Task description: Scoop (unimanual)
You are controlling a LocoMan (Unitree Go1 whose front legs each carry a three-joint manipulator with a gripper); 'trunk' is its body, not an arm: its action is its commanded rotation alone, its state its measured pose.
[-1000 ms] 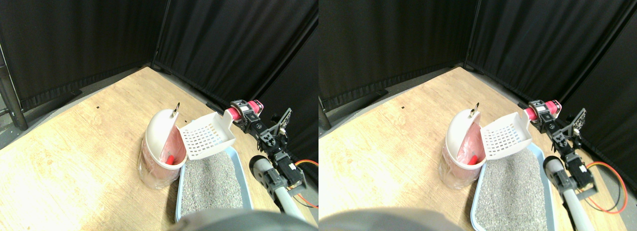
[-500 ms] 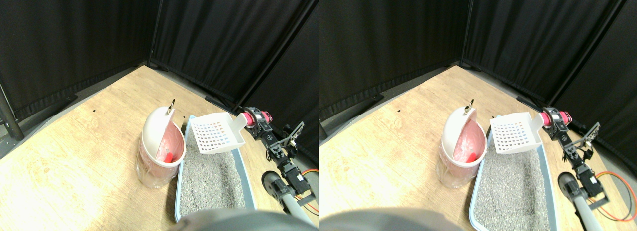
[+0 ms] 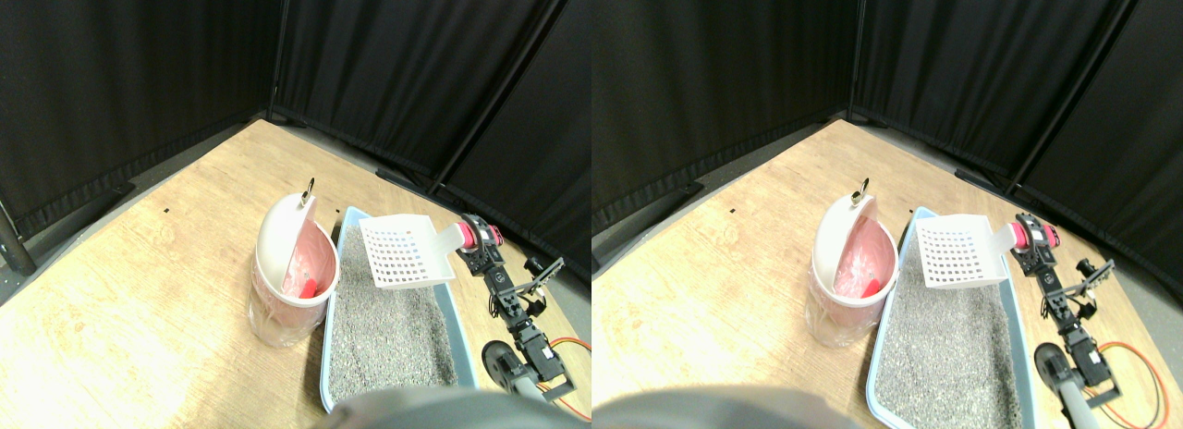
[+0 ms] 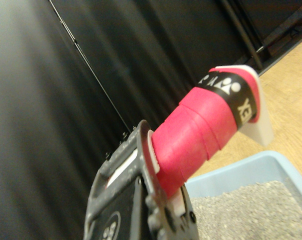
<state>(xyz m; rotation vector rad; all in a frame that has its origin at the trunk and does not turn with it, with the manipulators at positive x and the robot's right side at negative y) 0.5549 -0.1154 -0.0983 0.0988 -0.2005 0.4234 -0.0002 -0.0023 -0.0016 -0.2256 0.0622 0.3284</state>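
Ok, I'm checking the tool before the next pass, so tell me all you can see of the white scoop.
The scoop is white, plastic by its look, with a flat slotted floor, low side walls and a handle wrapped in pink-red tape with a black band. It hangs tilted in the air over the far end of the blue litter tray, apart from the grey litter and beside the white bin. It looks empty. The right hand carries it by the wrapped handle.

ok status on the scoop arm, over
Right gripper shut on pink-wrapped scoop handle. White slotted scoop empty, raised over litter tray. Bin alongside, nothing obstructing.
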